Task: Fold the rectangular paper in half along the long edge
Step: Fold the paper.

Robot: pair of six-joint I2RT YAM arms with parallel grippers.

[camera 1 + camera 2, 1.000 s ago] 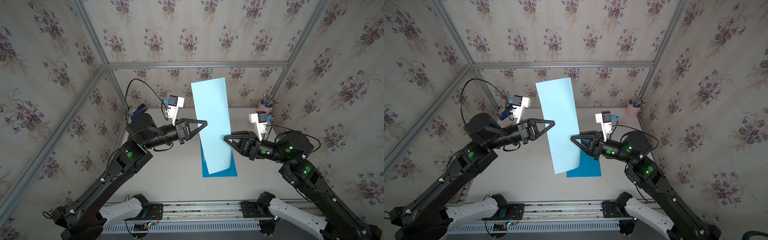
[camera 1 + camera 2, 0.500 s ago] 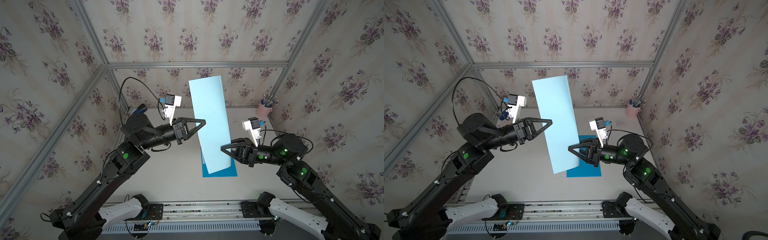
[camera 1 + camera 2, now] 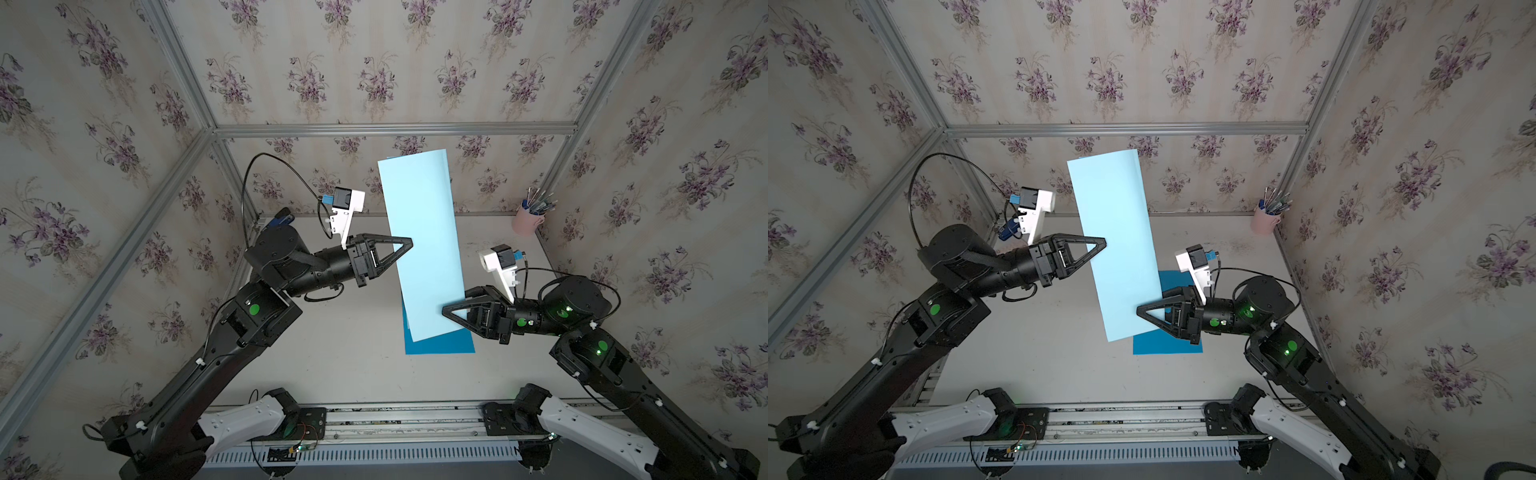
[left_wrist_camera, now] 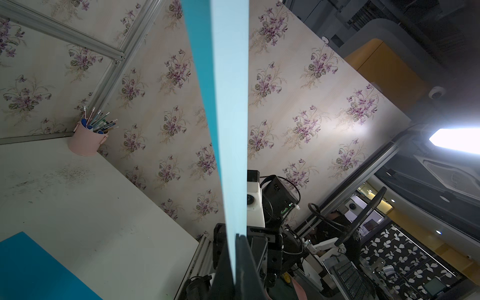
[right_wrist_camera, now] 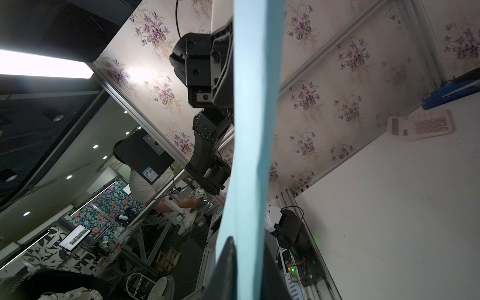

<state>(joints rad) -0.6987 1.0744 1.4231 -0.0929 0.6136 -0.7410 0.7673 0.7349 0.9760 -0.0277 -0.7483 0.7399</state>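
The left fingers (image 3: 406, 245) are squeezed shut on one long side of the paper (image 3: 424, 232), about halfway along it. The right fingers (image 3: 451, 311) are not quite shut, around the other long side, closer to one short end. In the left wrist view the thin sheet runs right into the closed tips with no gap.

The paper hangs in the air between the two sets of fingers, lifted off the counter (image 3: 332, 357). It stands up tall past the left fingers. Paper is thin and bendy, so a hand on each side probably keeps it flat and stops it flopping. In the right wrist view it has a small wave in it.

The paper is light blue and smooth, long and narrow, with straight edges and sharp corners. At the far corner a thin darker strip peeks out from behind. That may mean two layers, with the fold already made, but this cannot be told for sure.

Under the right fingers a darker blue sheet (image 3: 440, 347) lies flat on the counter. The counter is pale, hard and a bit smudged. Well past the right fingers, in the corner, stands a round pink cup (image 3: 527, 220) full of pens. A pale calculator (image 5: 420, 126) lies by the flowery wall.
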